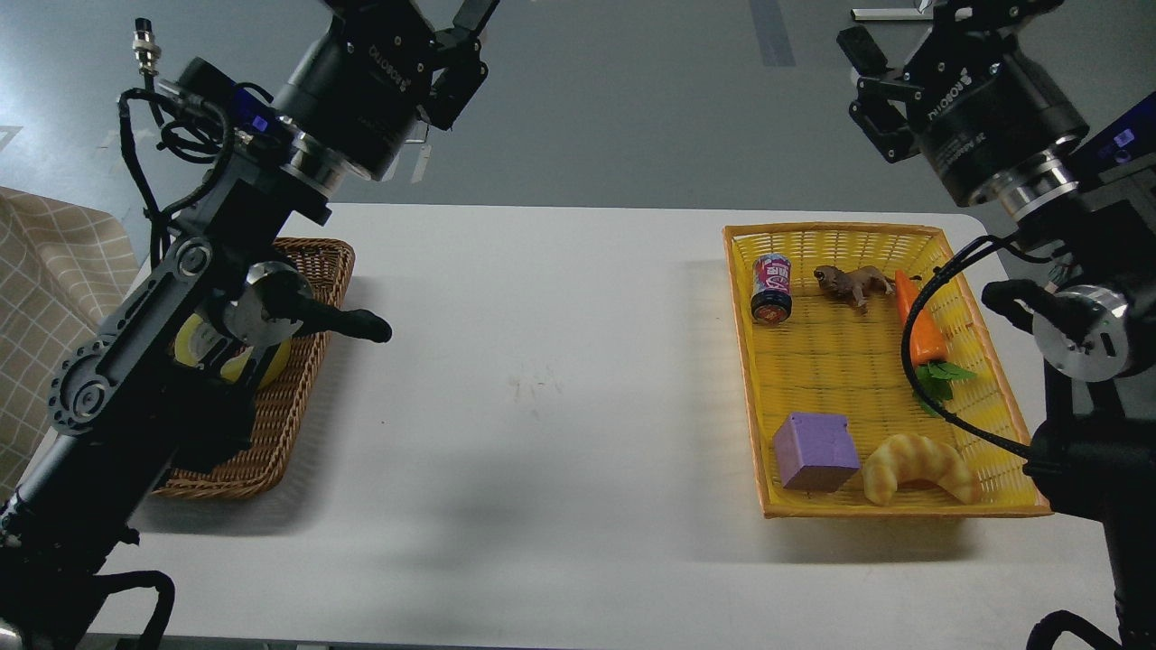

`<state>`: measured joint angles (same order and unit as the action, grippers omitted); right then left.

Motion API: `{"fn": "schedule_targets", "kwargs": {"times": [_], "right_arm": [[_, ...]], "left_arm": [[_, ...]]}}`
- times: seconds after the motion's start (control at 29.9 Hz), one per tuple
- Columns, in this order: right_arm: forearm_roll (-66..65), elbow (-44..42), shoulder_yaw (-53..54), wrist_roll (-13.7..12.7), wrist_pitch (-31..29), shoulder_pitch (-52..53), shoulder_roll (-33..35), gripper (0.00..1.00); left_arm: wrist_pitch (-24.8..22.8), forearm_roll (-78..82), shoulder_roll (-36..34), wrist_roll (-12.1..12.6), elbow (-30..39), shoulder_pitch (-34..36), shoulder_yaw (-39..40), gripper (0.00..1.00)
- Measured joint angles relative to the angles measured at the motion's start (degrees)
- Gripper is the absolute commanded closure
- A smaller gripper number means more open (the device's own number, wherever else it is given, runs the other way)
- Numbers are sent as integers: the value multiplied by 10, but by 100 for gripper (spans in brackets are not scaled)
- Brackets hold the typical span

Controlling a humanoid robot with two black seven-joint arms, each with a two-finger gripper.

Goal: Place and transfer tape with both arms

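Observation:
The tape [267, 368], a yellow roll, lies in the brown wicker basket [307, 397] at the table's left. My left arm crosses in front of it and hides most of it. My left gripper [465, 32] is high up beyond the table's far edge, up and to the right of the basket and well away from the tape. Its fingertips run off the top edge. My right gripper [865, 86] is high at the upper right, above the far end of the yellow basket [831, 231]. Its fingers are spread and hold nothing.
The yellow basket holds a small can [772, 289], a toy lion [852, 283], a carrot [919, 329], a purple cube [815, 451] and a croissant [917, 467]. My right arm and its cable overhang the basket's right side. A checked cloth [54, 280] lies at the far left.

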<state>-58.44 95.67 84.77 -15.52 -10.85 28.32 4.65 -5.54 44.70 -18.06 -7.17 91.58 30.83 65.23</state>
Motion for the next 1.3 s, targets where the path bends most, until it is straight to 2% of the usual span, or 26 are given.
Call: {"fn": "schedule_targets", "kwargs": {"times": [0.17, 0.23, 0.5, 0.77, 0.94, 1.3], "right_arm": [[0, 0, -24, 4, -2, 2, -23, 0], [0, 1, -32, 6, -3, 4, -29, 0], [-7, 0, -54, 7, -3, -4, -46, 0], [-23, -9, -60, 7, -3, 1, -47, 0], [-65, -3, -59, 7, -1, -21, -47, 0], [-69, -2, -60, 6, 0, -24, -47, 0]], "left_arm": [[2, 0, 24, 38, -6, -19, 22, 2], [1, 0, 43, 42, -6, -38, 36, 2], [-6, 2, 58, 33, -3, -96, 63, 2], [-32, 3, 54, 33, 1, -102, 65, 2], [-32, 3, 58, 33, 2, -106, 61, 2], [-27, 8, 56, 33, 4, -112, 61, 2]]}}
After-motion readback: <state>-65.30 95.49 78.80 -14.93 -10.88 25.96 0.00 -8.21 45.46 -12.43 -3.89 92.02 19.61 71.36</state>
